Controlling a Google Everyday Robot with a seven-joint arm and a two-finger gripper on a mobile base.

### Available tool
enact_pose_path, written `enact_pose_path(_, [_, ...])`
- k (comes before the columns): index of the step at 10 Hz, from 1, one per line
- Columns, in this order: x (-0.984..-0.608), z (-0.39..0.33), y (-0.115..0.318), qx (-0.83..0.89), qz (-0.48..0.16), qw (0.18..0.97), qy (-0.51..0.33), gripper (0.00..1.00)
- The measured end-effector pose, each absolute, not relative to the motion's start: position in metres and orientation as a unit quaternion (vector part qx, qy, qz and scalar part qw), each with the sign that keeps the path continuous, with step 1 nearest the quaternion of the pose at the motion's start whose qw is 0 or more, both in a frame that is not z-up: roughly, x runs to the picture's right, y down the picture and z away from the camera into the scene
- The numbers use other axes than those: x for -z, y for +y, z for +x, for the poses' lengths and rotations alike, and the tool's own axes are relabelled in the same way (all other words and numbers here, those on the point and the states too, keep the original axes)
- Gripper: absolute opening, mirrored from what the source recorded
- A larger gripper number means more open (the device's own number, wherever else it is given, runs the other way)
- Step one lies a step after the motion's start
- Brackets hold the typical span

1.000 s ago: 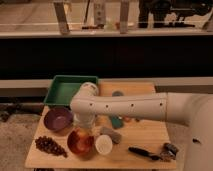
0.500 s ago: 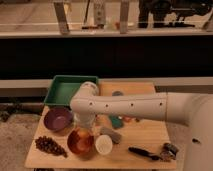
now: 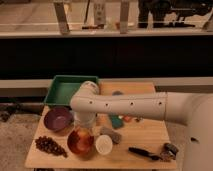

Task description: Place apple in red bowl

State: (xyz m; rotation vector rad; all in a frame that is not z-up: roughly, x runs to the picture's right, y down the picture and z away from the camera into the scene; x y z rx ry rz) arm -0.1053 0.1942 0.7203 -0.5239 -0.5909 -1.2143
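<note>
The red bowl (image 3: 80, 143) stands near the table's front left, between the purple bowl (image 3: 57, 119) and the small white cup (image 3: 104, 144). My white arm reaches in from the right and bends down at the wrist. The gripper (image 3: 83, 128) hangs directly over the red bowl, just above its rim. The apple does not show on its own; the gripper covers the space over the bowl's back half, and I cannot tell whether the apple is held there or lies in the bowl.
A green tray (image 3: 65, 90) sits at the table's back left. Dark grapes (image 3: 49, 146) lie at the front left. A grey object (image 3: 113, 134) and a teal one (image 3: 116, 121) lie mid-table. A black tool (image 3: 144, 152) and a small item (image 3: 170, 149) lie front right.
</note>
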Motion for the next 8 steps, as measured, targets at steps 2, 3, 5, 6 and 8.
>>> enact_pose_path(2, [-0.7209, -0.1041, 0.1956, 0.555, -0.239, 0.749, -0.27, 0.8])
enact_pose_path(3, [-0.7206, -0.1043, 0.1957, 0.556, -0.239, 0.749, -0.27, 0.8])
enact_pose_path(5, [-0.7204, -0.1052, 0.1955, 0.557, -0.238, 0.748, -0.27, 0.8])
enact_pose_path(6, [-0.7205, -0.1055, 0.1958, 0.559, -0.238, 0.748, -0.269, 0.8])
enact_pose_path(8, [-0.7205, -0.105, 0.1956, 0.56, -0.236, 0.747, -0.268, 0.8])
